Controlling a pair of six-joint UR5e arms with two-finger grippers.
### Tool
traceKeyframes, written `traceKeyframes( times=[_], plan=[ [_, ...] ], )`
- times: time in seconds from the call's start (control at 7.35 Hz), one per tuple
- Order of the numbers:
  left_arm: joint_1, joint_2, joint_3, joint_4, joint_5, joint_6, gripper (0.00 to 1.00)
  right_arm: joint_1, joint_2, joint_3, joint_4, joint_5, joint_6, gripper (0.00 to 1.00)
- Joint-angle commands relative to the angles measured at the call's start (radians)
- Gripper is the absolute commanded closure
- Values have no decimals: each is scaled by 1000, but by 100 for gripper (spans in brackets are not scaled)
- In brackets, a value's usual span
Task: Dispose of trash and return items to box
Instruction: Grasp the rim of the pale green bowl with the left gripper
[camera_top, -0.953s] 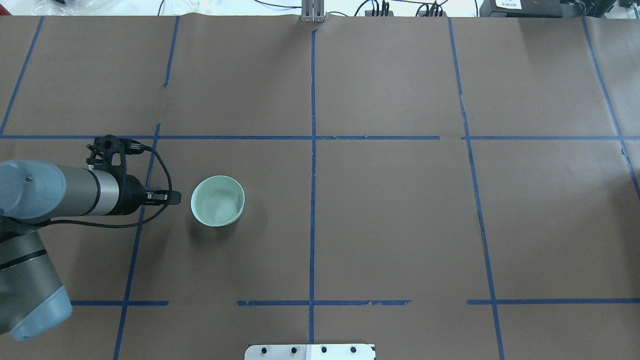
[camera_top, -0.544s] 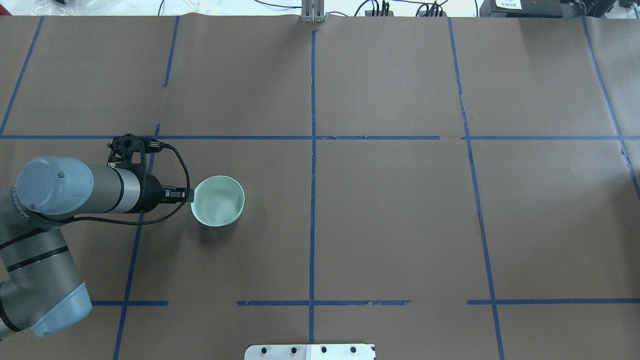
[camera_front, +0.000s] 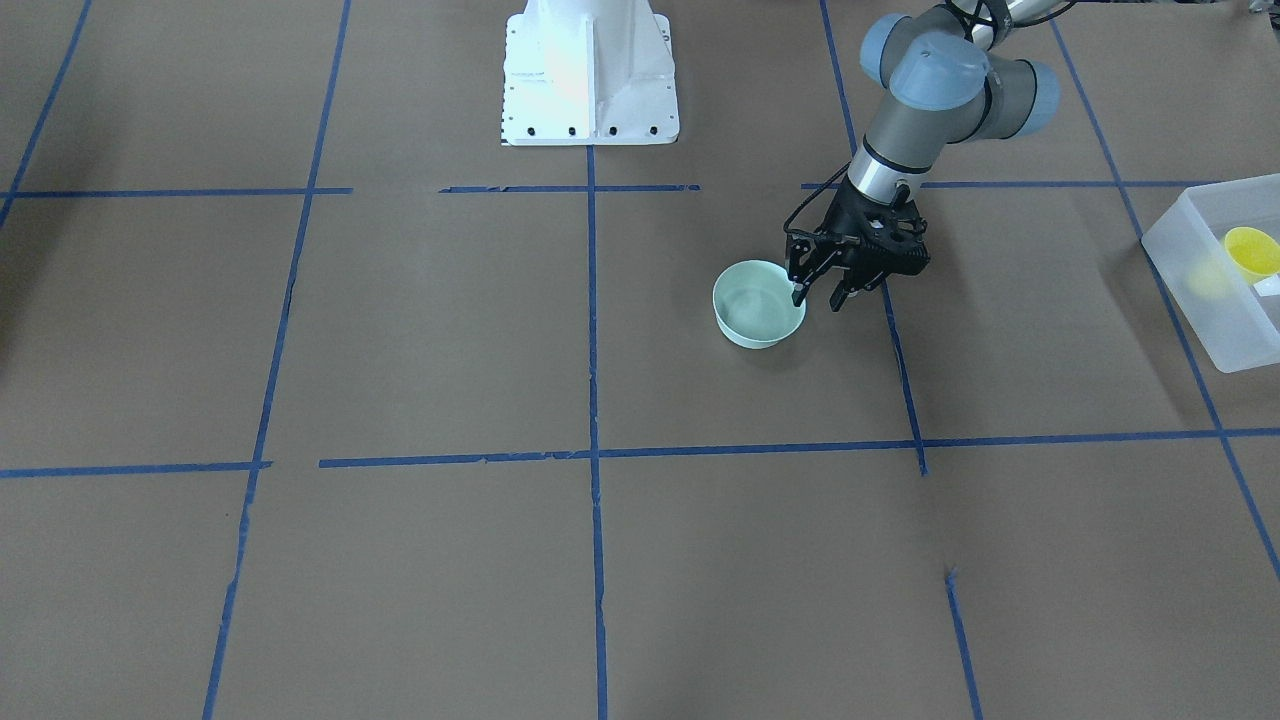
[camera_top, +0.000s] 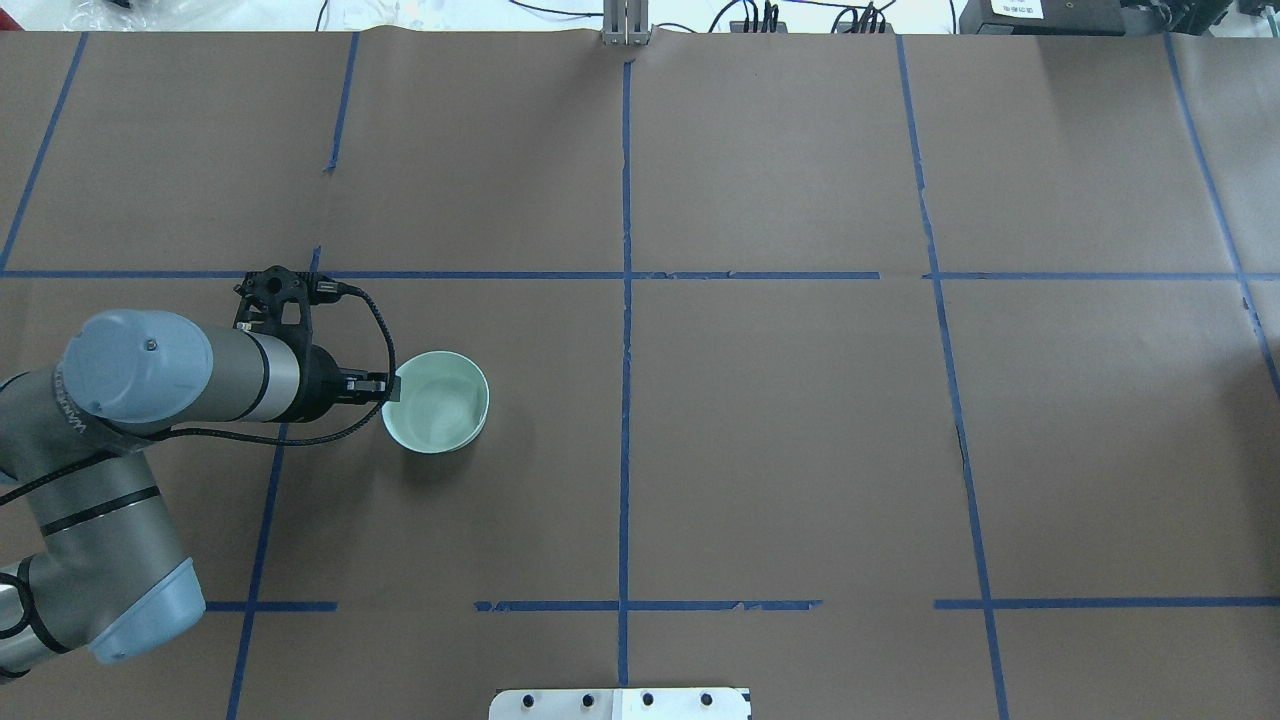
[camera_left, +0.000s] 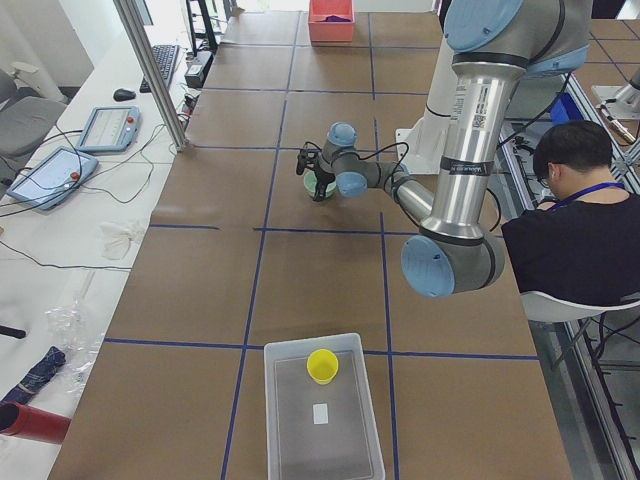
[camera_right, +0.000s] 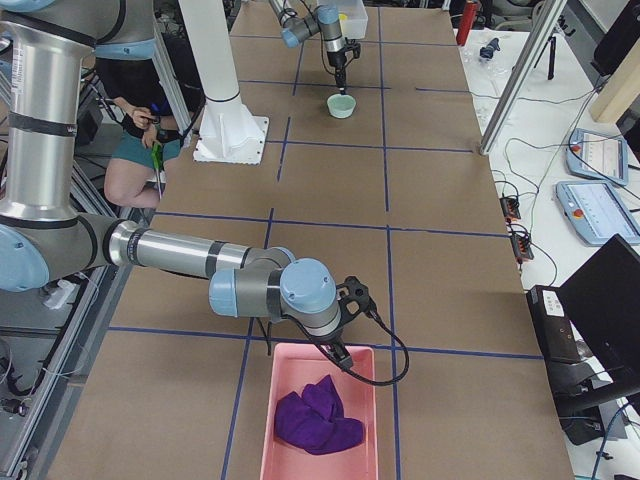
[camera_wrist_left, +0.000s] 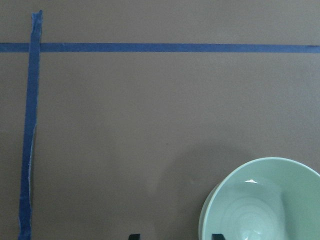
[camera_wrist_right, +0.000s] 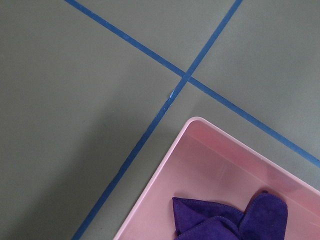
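Note:
The pale mint-green bowl (camera_front: 755, 308) stands upright on the brown table; it also shows in the overhead view (camera_top: 440, 408) and the left wrist view (camera_wrist_left: 265, 205). My left gripper (camera_front: 817, 301) is open at the bowl's rim nearest the arm, one finger over the inside and the other outside; it also shows in the overhead view (camera_top: 388, 388). The yellow cup (camera_front: 1252, 250) lies in the frosted-white box (camera_front: 1190, 290) at the table's left end; the cup (camera_left: 322, 365) and the box (camera_left: 300, 440) also show in the exterior left view. My right gripper (camera_right: 343, 357) hangs over a pink bin's corner; I cannot tell whether it is open or shut.
The pink bin (camera_right: 262, 400) at the table's right end holds a purple cloth (camera_right: 315, 420); the bin (camera_wrist_right: 200, 165) also shows in the right wrist view. The white robot base (camera_front: 588, 70) stands at the table's edge. An operator (camera_left: 575, 230) sits beside the table.
My left arm has moved right toward the bowl, bringing its gripper from a short way off up to the bowl's rim. The bowl has not moved.

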Motion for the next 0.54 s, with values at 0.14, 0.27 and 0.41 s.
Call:
traceKeyframes(
  times=[0.14, 0.27, 0.41],
  plan=[
    [37, -39, 49, 13, 4, -6, 92, 0, -16, 0, 17, 1, 1, 0],
    [44, -50, 57, 14, 4, -1, 100, 0, -16, 0, 17, 0, 1, 0],
    [40, -50, 34, 37, 0, 11, 100, 0, -18, -2, 17, 0, 1, 0]
  ],
)
